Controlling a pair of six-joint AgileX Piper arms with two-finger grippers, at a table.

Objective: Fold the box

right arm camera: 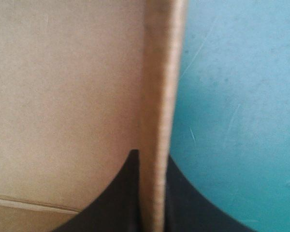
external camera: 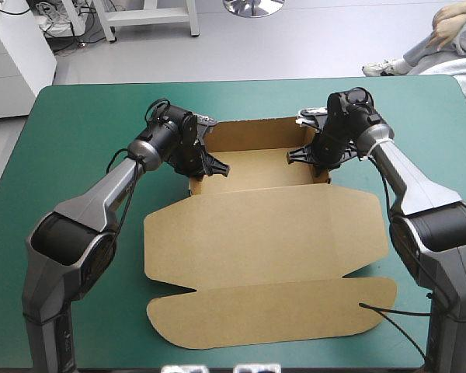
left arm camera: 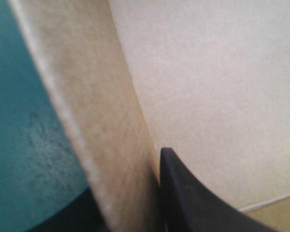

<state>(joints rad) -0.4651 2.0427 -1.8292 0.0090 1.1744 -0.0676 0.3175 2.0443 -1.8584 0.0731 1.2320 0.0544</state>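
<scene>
Our left claw (external camera: 211, 165) is all but closed on the left side wall (left arm camera: 101, 121) of the brown cut-board box (external camera: 264, 233). In its wrist view the board stands between the two black fingers (left arm camera: 193, 203), one inside the tray and the other outside, mostly hidden. Our right claw (external camera: 303, 155) pinches the opposite side wall (right arm camera: 159, 96) the same way, with the thin board upright between its fingers.

Beyond the claws, the far wall (external camera: 256, 132) is raised, so the far half of the box already reads as an open tray, sitting toward the far middle of the teal-green table (external camera: 78, 124). On the near side, the broad lid panel (external camera: 264, 225) and its long rounded flap (external camera: 272, 311) lie flat on the table.

We judge the task to be well along: the walls are up and being held. We cannot tell whether the side walls are tucked and locked; securing them looks like what remains.
</scene>
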